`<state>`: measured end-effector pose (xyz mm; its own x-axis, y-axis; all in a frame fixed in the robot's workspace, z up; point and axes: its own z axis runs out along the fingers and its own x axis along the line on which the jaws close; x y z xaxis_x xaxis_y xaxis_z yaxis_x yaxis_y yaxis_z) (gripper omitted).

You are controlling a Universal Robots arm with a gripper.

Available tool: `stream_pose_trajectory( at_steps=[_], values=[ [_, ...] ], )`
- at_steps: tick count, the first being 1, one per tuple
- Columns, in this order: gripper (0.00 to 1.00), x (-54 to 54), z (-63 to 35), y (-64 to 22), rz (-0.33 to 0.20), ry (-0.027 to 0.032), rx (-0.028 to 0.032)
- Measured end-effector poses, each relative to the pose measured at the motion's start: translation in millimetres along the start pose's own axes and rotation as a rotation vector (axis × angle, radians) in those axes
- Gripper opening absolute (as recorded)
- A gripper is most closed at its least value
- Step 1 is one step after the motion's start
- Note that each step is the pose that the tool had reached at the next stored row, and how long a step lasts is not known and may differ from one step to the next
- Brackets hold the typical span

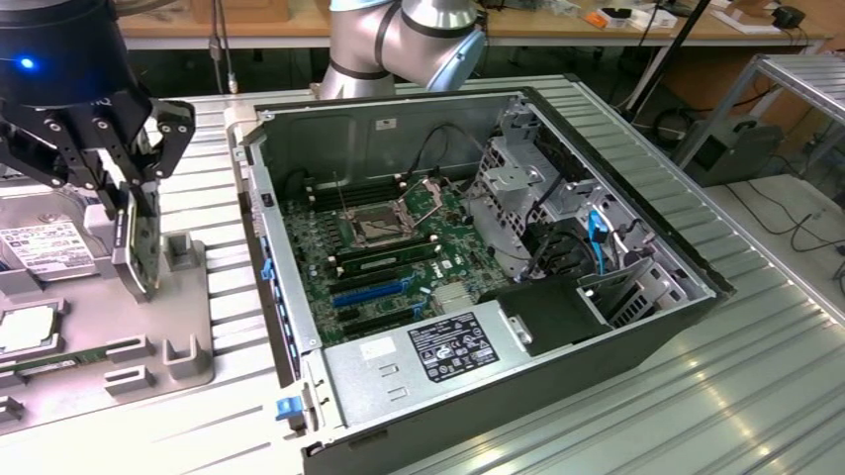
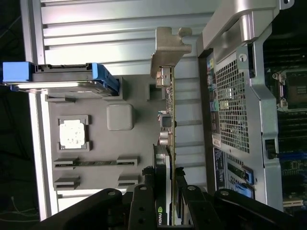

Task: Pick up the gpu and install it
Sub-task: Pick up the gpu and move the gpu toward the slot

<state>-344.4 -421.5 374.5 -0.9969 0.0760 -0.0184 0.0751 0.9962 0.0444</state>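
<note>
The gpu (image 1: 137, 247) hangs upright, edge-on, over the grey fixture tray (image 1: 185, 332) at the exterior view's left. My gripper (image 1: 126, 198) is shut on its upper edge. Its lower end sits at or just above the tray; I cannot tell whether they touch. In the wrist view the gpu (image 2: 169, 120) runs as a thin green and black card from between my fingers (image 2: 144, 201) out to its silver bracket (image 2: 168, 48). The open computer case (image 1: 620, 336) lies to the exterior view's right, with the motherboard (image 1: 383, 237) and its blue slots (image 1: 370, 292) exposed.
The tray also holds a hard drive (image 1: 46, 247) with blue rails (image 2: 103, 76), a square processor (image 2: 73, 133) and a memory stick (image 2: 96, 163). The case's perforated rear wall (image 2: 235, 105) stands close beside the card. The arm's base (image 1: 396, 45) rises behind the case.
</note>
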Motion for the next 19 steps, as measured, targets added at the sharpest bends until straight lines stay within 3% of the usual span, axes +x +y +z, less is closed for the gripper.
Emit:
stream_pose_trajectory(
  at_steps=[19],
  values=[
    [0.27,-0.3,-14.1,0.6,0.0,0.0005,0.0]
  ],
)
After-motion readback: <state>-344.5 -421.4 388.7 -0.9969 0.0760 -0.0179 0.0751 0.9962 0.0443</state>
